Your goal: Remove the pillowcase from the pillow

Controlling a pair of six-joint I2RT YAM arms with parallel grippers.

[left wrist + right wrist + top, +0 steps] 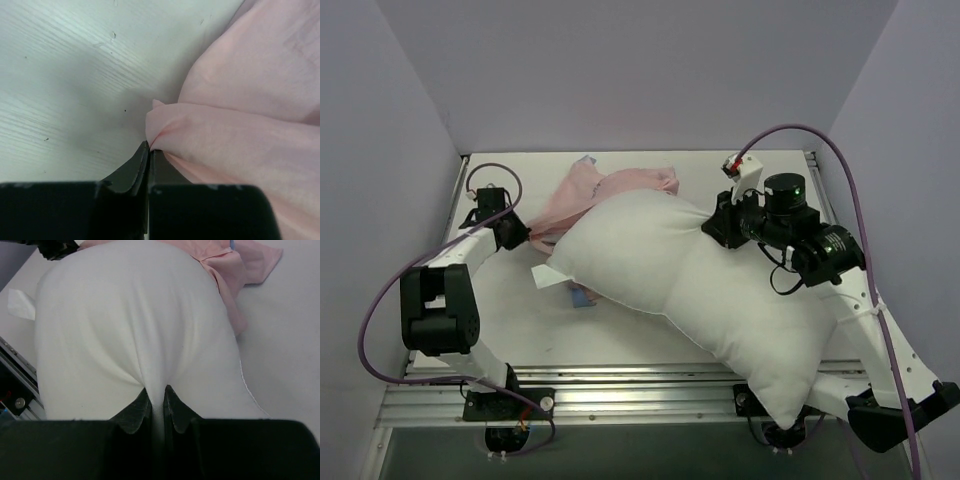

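Where it lies bunched in the upper middle of the top view, the pillowcase (pixel 620 188) shows mostly its pale pink inside. A sliver of blue shows at its far edge, and a small blue patch (pixel 582 297) peeks out below the pillow's left end. The crumpled cloth touches the upper left edge of the pillow (pixel 700 290); whether any of the pillow sits inside it I cannot tell. The pillow, plain white and puffy, runs diagonally from left of centre down to the lower right. There its end hangs over the metal rail (pixel 620 395) at the table's near edge. One pointed white corner (pixel 545 277) sticks out at its left.

The left gripper (pixel 527 238) meets the pillowcase's left tip, left of centre in the top view. In the left wrist view its black fingers (pixel 135 170) are clenched together at the bottom middle. They pinch a small fold of the pink cloth, which fills the right half of that frame just above the bare white table (pixel 75 75).

The right gripper (pixel 720 225) sits at the pillow's upper edge, right of centre in the top view. In the right wrist view its fingers (pixel 137 412) are nearly closed at the bottom middle, nipping a ridge of white pillow cloth between them. The pillow swells upward from there, with pink cloth at the upper right.

A purple cable (pixel 860 190) arcs over the right arm, and another (pixel 370 330) loops at the far left.
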